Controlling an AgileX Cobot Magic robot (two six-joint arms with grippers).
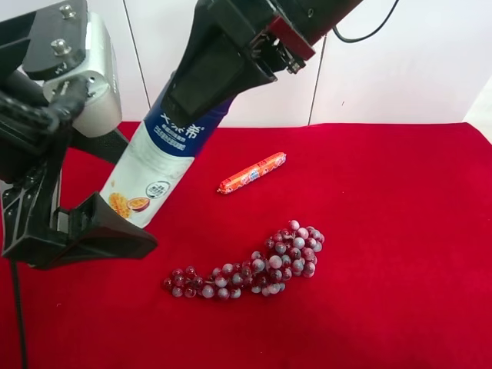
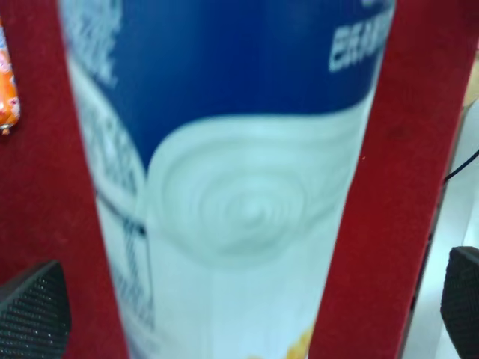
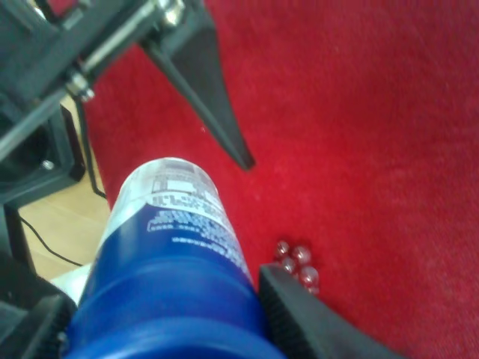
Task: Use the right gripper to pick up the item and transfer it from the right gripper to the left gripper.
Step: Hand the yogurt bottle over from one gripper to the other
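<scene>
The white cylindrical plastic bottle with the dark blue cap and blue upper label (image 1: pixel 157 165) hangs tilted above the red cloth tabletop (image 1: pixel 400 231). Its cap end is up, and its base is low and just beside the arm at the exterior high view's left. The black two-finger right gripper (image 1: pixel 207 81) pinches it around the blue upper part. The black wedge-fingered left gripper (image 2: pixel 247 299) is spread wide with the bottle's lower body between its fingers. Neither ribbed pad (image 2: pixel 34 307) touches the plastic.

The handover looks poised but not made, and the risks lie there. The bottle crosses the left gripper at a slant, so pads closing on the smooth round wall could seat unevenly. That could twist it or squeeze it out. If the right gripper lets go before the left has real pressure, the bottle would likely drop. It could then roll toward the bunch of red-grey grapes (image 1: pixel 254 265) or the slim orange sausage stick (image 1: pixel 252 172), or off the near edge of the cloth. The two grippers also work close together, so a small misjudged move could knock one finger against the other arm.
</scene>
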